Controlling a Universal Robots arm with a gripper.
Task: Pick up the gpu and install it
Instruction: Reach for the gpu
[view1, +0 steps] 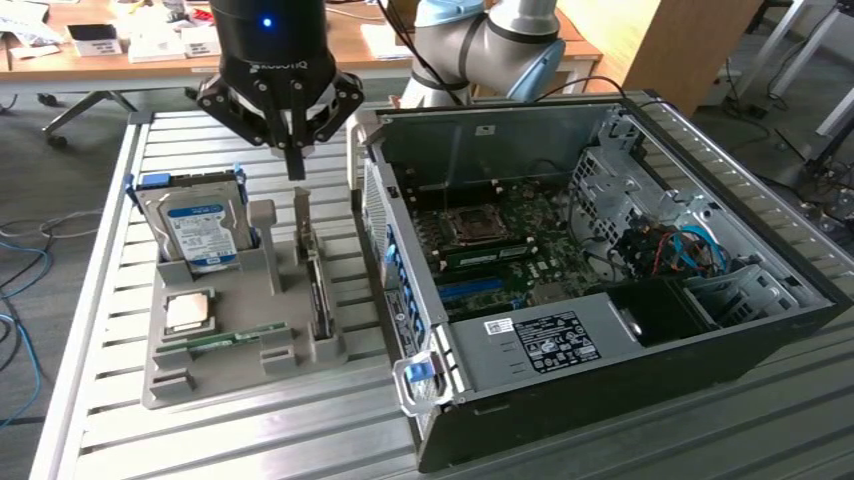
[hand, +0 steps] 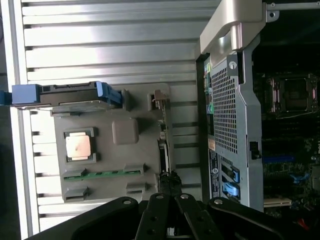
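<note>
The gpu (view1: 311, 275) stands on edge in a slot of the grey holder (view1: 267, 365), its silver end bracket (view1: 302, 212) rising at the far end. In the wrist view the gpu (hand: 163, 150) shows edge-on as a thin dark strip. My gripper (view1: 295, 168) hangs well above the card, fingers pointing down and shut, with nothing between them. The wrist view puts the gripper (hand: 169, 181) with its tips in line with the card's edge. The open computer case (view1: 601, 260) lies beside the holder on the exterior view's right, motherboard (view1: 501, 250) exposed.
The holder also carries a silver hard drive (view1: 200, 228) with blue rails, a processor chip (view1: 191, 312) and a green memory stick (view1: 234, 335). The case's perforated rear wall (hand: 227, 110) stands close to the gpu slot. All rests on a slatted metal table (view1: 267, 440).
</note>
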